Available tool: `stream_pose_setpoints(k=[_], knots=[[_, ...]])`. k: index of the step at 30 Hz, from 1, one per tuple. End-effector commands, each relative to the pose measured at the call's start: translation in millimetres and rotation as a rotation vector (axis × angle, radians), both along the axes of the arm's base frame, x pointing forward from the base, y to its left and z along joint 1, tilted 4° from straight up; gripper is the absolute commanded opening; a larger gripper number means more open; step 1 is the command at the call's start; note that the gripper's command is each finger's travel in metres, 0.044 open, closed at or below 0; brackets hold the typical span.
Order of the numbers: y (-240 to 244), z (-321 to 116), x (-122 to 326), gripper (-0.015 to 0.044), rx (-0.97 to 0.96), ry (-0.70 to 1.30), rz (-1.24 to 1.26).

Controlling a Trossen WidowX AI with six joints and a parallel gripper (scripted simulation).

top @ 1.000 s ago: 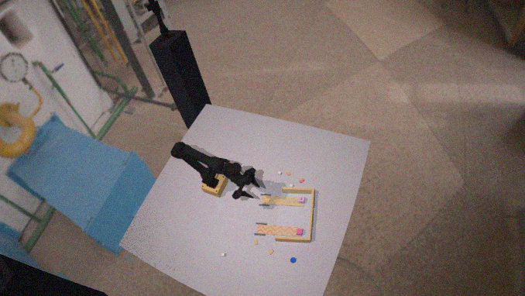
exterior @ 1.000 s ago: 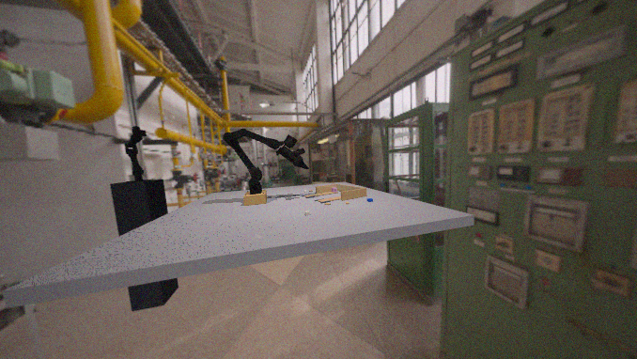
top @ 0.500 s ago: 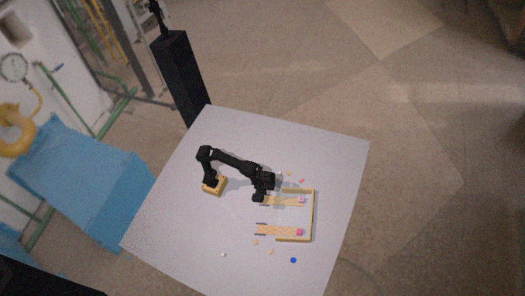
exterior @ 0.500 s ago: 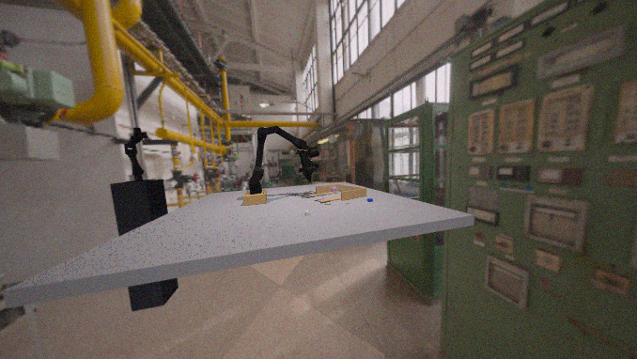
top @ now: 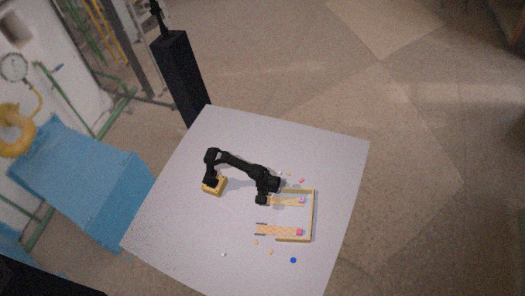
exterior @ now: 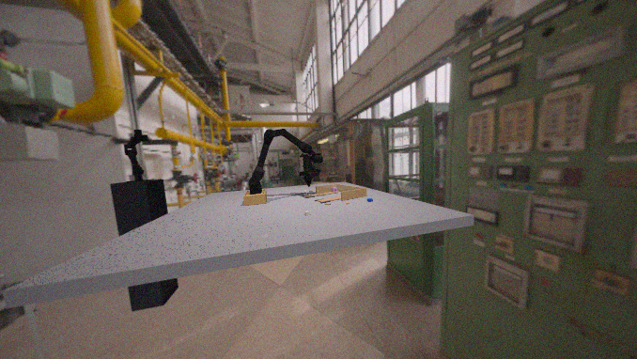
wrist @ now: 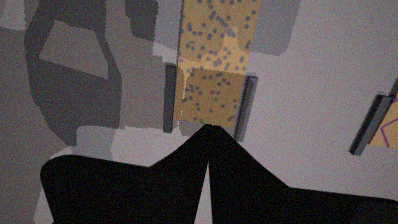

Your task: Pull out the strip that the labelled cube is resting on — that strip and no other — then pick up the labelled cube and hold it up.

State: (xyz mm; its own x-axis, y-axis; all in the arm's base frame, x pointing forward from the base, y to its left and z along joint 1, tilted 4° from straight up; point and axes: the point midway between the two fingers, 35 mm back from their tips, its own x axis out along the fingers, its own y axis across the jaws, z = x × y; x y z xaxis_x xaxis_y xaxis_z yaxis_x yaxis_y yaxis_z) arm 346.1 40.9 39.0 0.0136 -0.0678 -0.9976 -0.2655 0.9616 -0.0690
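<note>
A dotted wooden strip (top: 286,201) (wrist: 215,35) lies flat, with a pale pink cube (top: 301,200) (exterior: 334,190) on its far end; this cube seems to bear a small pale mark. A zigzag strip (top: 278,230) (wrist: 392,134) lies apart from it, with a deeper pink cube (top: 300,232) on its far end. My gripper (top: 261,201) (exterior: 308,184) (wrist: 211,132) is shut and empty. It points down above the near end of the dotted strip, its tips overlapping that end's edge in the wrist view. The cubes are out of the wrist view.
A low wooden three-sided wall (top: 313,215) (exterior: 353,193) stands around the strips' far ends. Dark rails (wrist: 170,97) (wrist: 246,107) flank the dotted strip's near end; another rail (wrist: 371,125) is by the zigzag strip. A blue disc (top: 293,259) (exterior: 370,200) and several small bits lie outside the wall.
</note>
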Motion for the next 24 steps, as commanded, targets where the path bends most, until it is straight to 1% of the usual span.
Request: stream_pose_setpoints(k=[1,24], knots=[[0.3,-8.4,-0.5,0.0,0.004,0.007,0.003],[-1.2,-46.3,0.5,0.0,0.004,0.008,0.003]])
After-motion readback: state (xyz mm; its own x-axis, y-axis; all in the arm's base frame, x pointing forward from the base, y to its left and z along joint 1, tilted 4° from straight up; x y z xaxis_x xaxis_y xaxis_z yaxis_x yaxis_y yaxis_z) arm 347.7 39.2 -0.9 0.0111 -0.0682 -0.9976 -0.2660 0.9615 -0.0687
